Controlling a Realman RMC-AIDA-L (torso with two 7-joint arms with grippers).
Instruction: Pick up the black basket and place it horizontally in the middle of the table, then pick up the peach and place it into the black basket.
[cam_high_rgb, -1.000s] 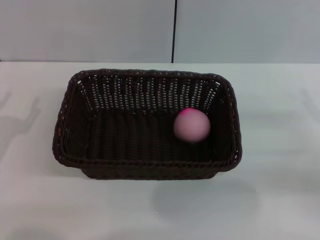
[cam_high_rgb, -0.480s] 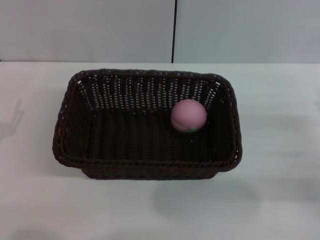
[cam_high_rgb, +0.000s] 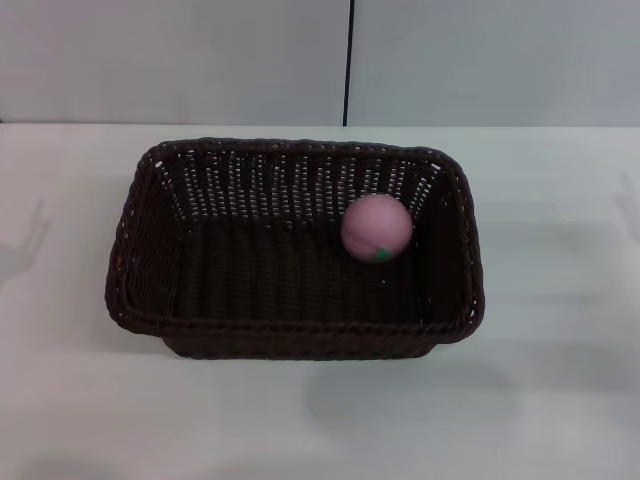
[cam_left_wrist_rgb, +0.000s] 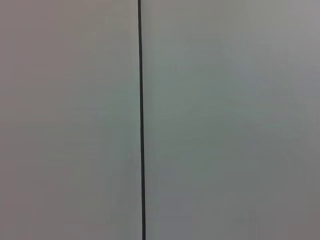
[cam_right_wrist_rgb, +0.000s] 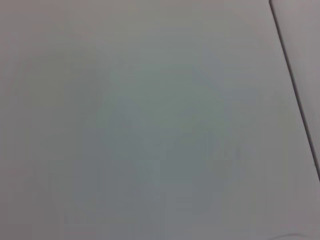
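The tabletop (cam_high_rgb: 560, 400) is carrying the black basket (cam_high_rgb: 295, 330) lengthwise across its middle, and the peach (cam_high_rgb: 376, 227) is lying inside near the far right corner. Both steps look done. Neither arm's fingers are showing, so the pose of both grippers cannot be told.

Neither arm shows in the head view: no left arm on its left side, no right arm on its right side, and no gripper over the worktop (cam_high_rgb: 560, 400). The left wrist view and the right wrist view show none of their own fingers, so the pose of both grippers cannot be told.
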